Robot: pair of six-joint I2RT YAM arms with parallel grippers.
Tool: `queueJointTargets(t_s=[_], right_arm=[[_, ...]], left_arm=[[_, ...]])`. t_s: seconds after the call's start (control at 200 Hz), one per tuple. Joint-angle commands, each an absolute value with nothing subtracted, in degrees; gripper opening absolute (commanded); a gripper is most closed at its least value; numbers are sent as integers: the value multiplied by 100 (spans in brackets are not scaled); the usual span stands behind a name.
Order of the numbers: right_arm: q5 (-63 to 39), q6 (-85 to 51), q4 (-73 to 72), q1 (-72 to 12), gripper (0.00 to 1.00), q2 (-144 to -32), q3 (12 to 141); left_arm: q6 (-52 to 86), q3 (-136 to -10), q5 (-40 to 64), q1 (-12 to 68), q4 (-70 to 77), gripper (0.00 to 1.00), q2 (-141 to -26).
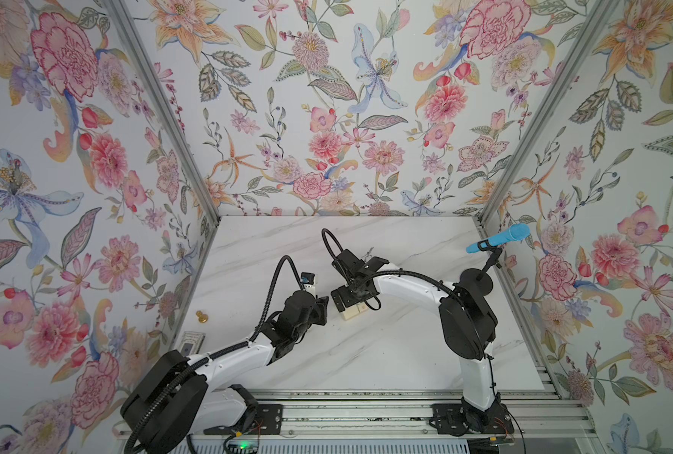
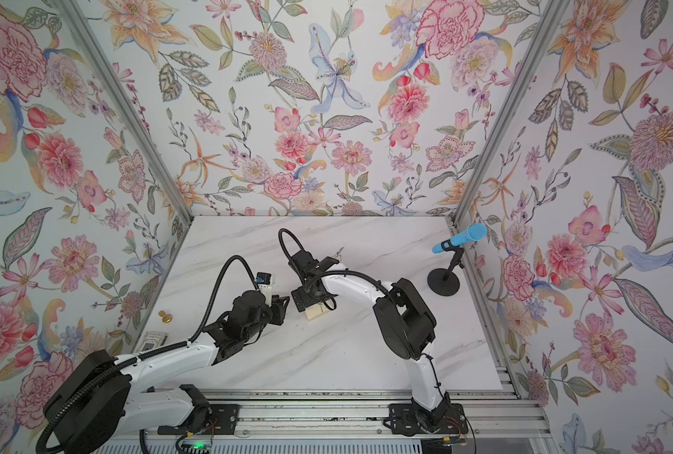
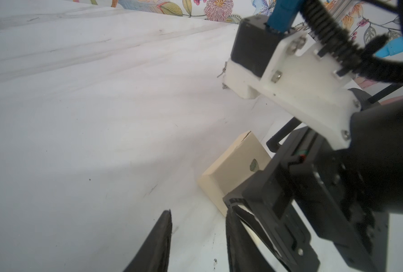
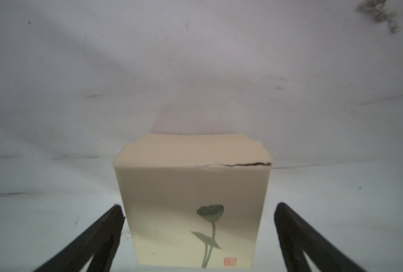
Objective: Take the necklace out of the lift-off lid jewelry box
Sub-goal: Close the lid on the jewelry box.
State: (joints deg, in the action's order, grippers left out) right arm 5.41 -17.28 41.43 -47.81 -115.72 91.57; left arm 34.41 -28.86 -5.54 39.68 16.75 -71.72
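The lift-off lid jewelry box (image 4: pixel 191 188) is a small cream box with its lid on, showing a dark flower-stem drawing and a tiny red mark. It sits mid-table in both top views (image 1: pixel 353 313) (image 2: pixel 314 313) and in the left wrist view (image 3: pixel 235 169). My right gripper (image 4: pixel 197 209) hangs over it, open, one finger on each side and a gap at the sides. The necklace (image 4: pixel 379 11) lies bunched on the table beyond the box, also visible as a thin necklace strand (image 3: pixel 222 73). My left gripper (image 3: pixel 199 235) is open and empty just left of the box.
A blue microphone (image 1: pixel 500 238) on a black stand is at the back right. A small gold knob (image 1: pixel 200 316) and a pale card with a dark centre (image 1: pixel 191 342) lie by the left wall. An aluminium rail (image 1: pixel 346 412) runs along the front.
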Motion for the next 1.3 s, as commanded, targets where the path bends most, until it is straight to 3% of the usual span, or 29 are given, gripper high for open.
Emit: queueJointTargets(t_s=[0.0,0.12,0.335,0.54,0.671,1.296], right_arm=[[546,-1679,4263,-4744,100,-11109,9199],[470,-1670,4184,-4707,99,-10935,9078],[232,-1640,3898,-4412,87,-10714,8736],[-245,-1482,3565,-4088,62,-10714,8479],[-528,-1403,3342,-3944,53,-10745,8347],[-1123,-1340,3024,-3768,38,-11402,8460]], left_arm=[[3368,-3100,-477,3912,1702,41,-7242],[3362,-3149,-459,3911,1683,42,-7291],[3283,-3324,-133,3911,1764,42,-7541],[3239,-3530,120,3889,1925,41,-8038],[3234,-3657,363,3843,2124,41,-8372],[3205,-3970,571,3658,2369,38,-9473]])
